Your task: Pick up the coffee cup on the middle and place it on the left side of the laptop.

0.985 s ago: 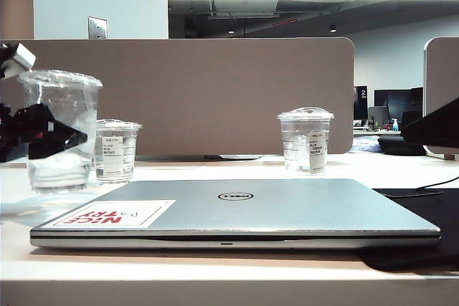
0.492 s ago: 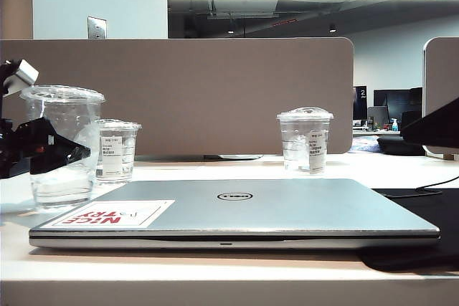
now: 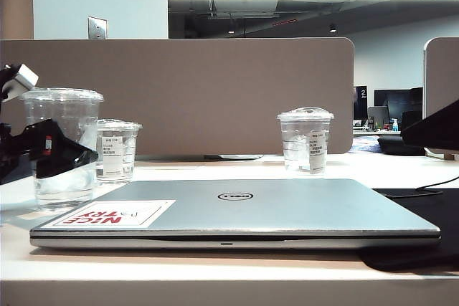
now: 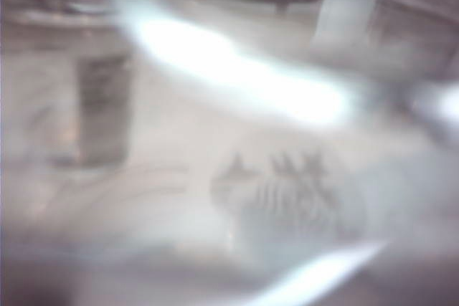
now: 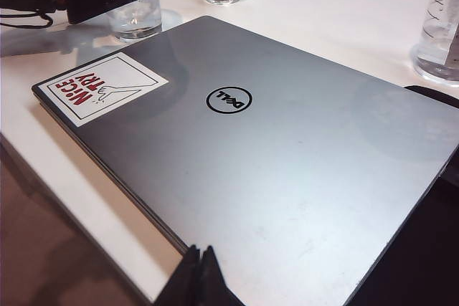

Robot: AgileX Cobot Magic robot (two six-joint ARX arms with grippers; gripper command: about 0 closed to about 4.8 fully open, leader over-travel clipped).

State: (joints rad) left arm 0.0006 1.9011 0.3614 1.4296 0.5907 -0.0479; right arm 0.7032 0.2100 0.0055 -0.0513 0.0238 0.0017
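Office desk, pale surface, grey partition behind, ceiling light strip above.

Item: laptop. Silver-grey Dell, lid shut, lying at frame centre, red-and-white "NICE TRY" sticker at its lower-left corner.

Item: coffee cup. Tall clear plastic, flat lid, now standing upright at the left edge of the exterior frame, just beside the laptop's left end, its base appearing to be resting on the surface. The left wrist view is filling with blurred clear plastic and printed lines, so the cup is sitting right against that camera.

Item: left gripper. Black, reaching in from the left edge at the cup's mid-height. The jaws are wide apart, not clamped on the cup; the near finger is crossing in front of the cup.

Item: right gripper. Hovering low over the laptop's near edge, jaws together, holding nothing.

Other stock: two shorter labelled cups, one behind the coffee cup, one right of centre.

Change noted: against the earlier exterior frames the cup is sitting lower and a little further right, closer to the laptop. Judgement: placement is essentially reached; withdrawal is remaining.
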